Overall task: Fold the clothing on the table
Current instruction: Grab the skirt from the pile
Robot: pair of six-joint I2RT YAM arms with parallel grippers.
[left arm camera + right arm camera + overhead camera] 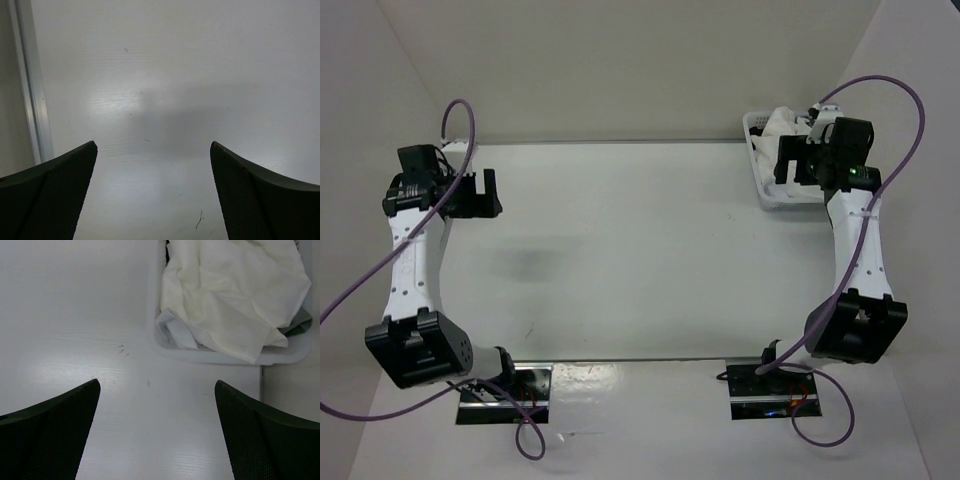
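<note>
Now the left gripper [477, 194], upper left over the table [640, 260], and the right gripper [790, 160], upper right above the basket [767, 196] (white cloth [230, 295] inside), both gape wide, empty.

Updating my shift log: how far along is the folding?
Done: nothing; white cloth sits crumpled in the basket, none on the table. In hand: nothing; both grippers are open, the right gripper facing the basket, the left gripper over bare table. Left: everything: unloading, spreading, folding.

Crumpled white cloth [235, 295] in a white plastic basket [210, 356] on the matte white table [75, 315], beyond wide-apart dark fingers [50, 440].
</note>
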